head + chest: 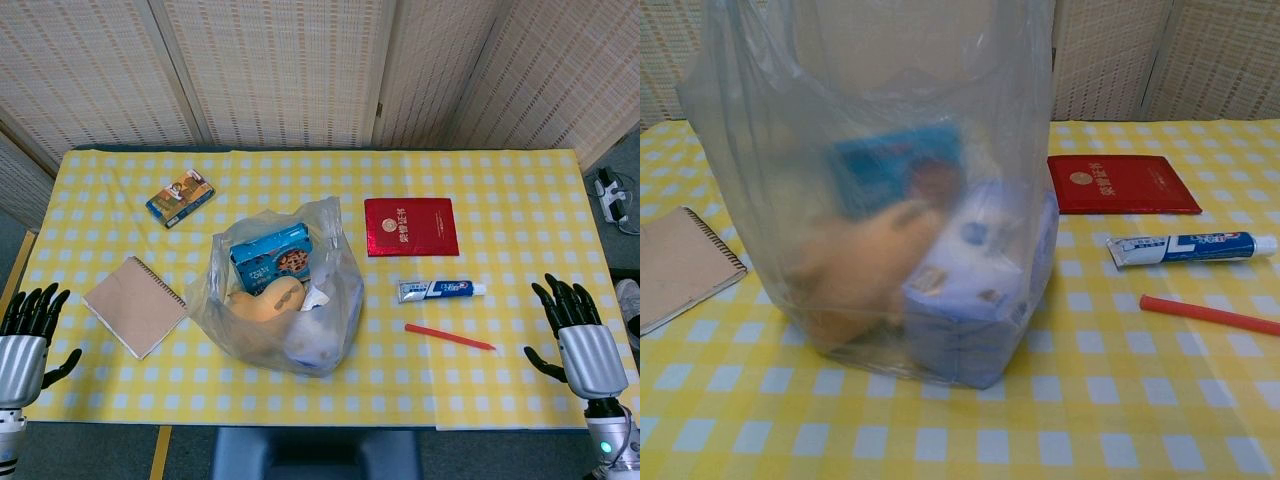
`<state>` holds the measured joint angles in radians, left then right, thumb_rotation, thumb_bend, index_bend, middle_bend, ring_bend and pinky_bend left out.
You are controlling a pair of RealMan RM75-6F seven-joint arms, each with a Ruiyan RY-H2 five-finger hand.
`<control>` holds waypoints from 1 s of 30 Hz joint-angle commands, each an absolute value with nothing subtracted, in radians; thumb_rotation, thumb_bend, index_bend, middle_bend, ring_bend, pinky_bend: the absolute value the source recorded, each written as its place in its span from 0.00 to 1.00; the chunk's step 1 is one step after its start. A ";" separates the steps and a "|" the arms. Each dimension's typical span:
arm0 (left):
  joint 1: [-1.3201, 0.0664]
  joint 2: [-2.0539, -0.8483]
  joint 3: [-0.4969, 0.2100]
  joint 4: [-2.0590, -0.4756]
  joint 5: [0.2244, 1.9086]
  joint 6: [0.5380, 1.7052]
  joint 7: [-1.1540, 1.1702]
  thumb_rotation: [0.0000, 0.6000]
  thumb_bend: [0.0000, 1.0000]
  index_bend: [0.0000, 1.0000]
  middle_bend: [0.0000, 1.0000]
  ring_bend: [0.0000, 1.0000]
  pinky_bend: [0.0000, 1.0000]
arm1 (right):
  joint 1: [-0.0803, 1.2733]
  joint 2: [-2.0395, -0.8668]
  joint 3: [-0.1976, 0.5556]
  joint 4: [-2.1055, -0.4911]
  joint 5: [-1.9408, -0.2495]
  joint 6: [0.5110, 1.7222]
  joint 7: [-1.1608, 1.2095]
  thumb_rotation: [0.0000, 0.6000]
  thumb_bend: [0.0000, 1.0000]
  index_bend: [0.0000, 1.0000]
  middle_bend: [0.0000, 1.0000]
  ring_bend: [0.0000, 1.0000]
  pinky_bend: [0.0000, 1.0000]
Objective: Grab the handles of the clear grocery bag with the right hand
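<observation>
Plastic, thin and crinkled, forms the clear bag [285, 300], which sits near the middle of the table [500, 180] toward the front edge, on a yellow-and-white checked cloth. Its handles [325, 215] stand loosely at the top, touched by neither hand. Through the cloudy film show a blue cookie box [272, 257], a rounded tan bread roll [265, 298] and a pale blue-and-white carton [975, 290] at the bottom; the chest view shows them only as blurred shapes.

The right hand [580, 335], silver at the palm with black fingers, hovers at the table's right edge, well apart from the bag. Its fingers are spread and point forward, level, and it holds nothing. The left hand [28, 335] is at the left edge in the same way, fingers apart and empty.

Left of the bag lies a spiral notebook [135, 305] with a plain brown card cover, set at an angle. Farther back is a small flat packet [180, 197] with a blue edge. To the right of the bag lies a glossy red booklet [410, 227] with gold lettering. Nearer the front lie a white-and-blue toothpaste tube [440, 290] and a slim red pen [450, 337], just apart from each other.
</observation>
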<state>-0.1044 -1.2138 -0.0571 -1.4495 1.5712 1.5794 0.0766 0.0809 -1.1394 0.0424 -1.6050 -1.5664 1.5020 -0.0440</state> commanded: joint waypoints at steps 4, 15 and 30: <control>-0.102 -1.215 -0.057 -1.444 1.586 1.598 0.064 1.00 0.28 0.00 0.07 0.03 0.01 | 0.085 -1.136 0.038 -1.603 -1.565 1.487 -0.035 1.00 0.26 0.00 0.00 0.00 0.00; -0.116 -1.205 -0.061 -1.464 1.575 1.571 0.045 1.00 0.28 0.00 0.07 0.03 0.01 | 0.232 -1.098 -0.037 -1.510 -1.828 1.454 0.640 1.00 0.26 0.00 0.00 0.00 0.00; -0.110 -1.178 -0.062 -1.487 1.562 1.569 0.004 1.00 0.28 0.00 0.07 0.05 0.00 | 0.565 -1.055 -0.003 -1.501 -1.875 1.371 1.448 1.00 0.26 0.00 0.00 0.00 0.00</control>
